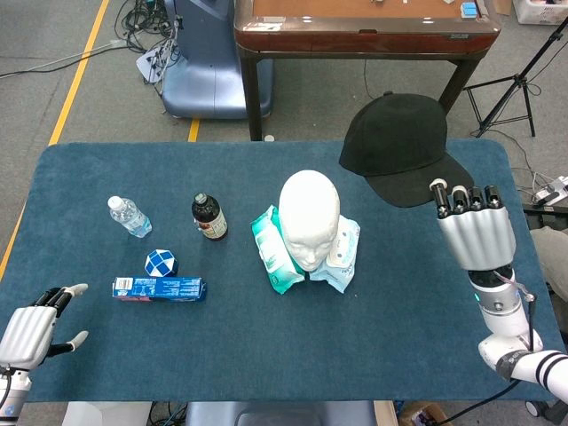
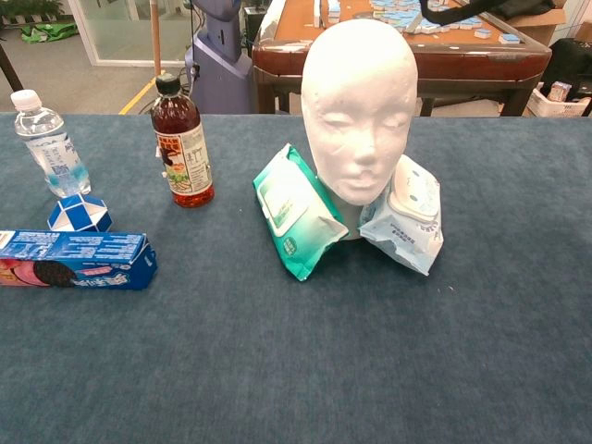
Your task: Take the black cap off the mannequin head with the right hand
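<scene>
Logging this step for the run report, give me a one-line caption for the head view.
Right hand holds the black cap clear of the bare mannequin head; left hand idle, open.

Light fell bright and even from overhead; my views stayed sharp, with soft short shadows under the mannequin head (image 2: 359, 111) and no glare.

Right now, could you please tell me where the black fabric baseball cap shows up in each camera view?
Head view: black fabric baseball cap upper right, brim held by the right hand.
Chest view: only a dark sliver at the top edge, right of centre.
Shared landmark: the bare white foam mannequin head, left of the cap in both.
</scene>
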### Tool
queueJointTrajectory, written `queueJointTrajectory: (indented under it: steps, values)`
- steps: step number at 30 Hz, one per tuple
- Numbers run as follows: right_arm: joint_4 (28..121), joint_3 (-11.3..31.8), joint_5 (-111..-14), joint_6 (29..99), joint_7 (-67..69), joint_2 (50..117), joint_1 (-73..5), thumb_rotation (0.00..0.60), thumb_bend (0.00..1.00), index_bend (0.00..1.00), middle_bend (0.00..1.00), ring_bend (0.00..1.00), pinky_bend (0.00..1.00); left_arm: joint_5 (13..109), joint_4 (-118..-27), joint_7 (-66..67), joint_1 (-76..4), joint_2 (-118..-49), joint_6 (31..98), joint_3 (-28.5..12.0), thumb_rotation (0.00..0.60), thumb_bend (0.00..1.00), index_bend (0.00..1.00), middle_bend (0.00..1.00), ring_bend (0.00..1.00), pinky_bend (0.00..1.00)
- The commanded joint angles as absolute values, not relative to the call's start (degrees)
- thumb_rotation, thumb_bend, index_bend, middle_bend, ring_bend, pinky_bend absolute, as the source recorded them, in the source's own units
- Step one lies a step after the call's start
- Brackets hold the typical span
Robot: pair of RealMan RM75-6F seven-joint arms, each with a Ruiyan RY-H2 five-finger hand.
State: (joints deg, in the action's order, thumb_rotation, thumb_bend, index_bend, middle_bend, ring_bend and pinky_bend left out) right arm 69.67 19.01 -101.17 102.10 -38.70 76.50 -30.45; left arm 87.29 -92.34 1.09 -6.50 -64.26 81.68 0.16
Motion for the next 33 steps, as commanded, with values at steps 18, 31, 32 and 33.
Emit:
queueJointTrajectory:
  steps: [18, 31, 32, 33]
  values:
    - [46.7, 14.4, -90.2, 98.5, -23.8, 87.5, -24.0, 0.6, 0.41, 0.8, 1.0, 1.0, 1.0, 87.2, -92.3, 1.3, -6.7, -64.4, 81.4, 0.2, 0.6, 0.17, 0.22, 0.31, 0.23, 0.45]
    - [49.0, 10.2, -90.2, 97.4, -22.6, 91.1, -21.6, 0.6, 0.24, 0.61, 1.0, 0.97, 1.0, 87.3, -92.4, 0.5, -6.5, -64.0, 81.8, 0.1, 0.6, 0.17, 0.22, 0.31, 0.23, 0.45]
    - [50.4, 9.8, -90.2, 97.3, -22.8, 90.7, -21.1, 0.6, 0.2, 0.59, 1.0, 0.97, 1.0, 87.3, -92.4, 0.6, -6.5, -64.0, 81.8, 0.1, 0.6, 0.17, 0.22, 0.31, 0.23, 0.45]
    - [52.2, 9.4, -90.2, 97.0, -23.3, 90.2, -20.6, 0.6, 0.17, 0.58, 1.0, 0.97, 1.0, 87.3, -92.5, 0.6, -6.5, -64.0, 81.7, 0.1, 0.6, 0.17, 0.22, 0.31, 0.23, 0.45]
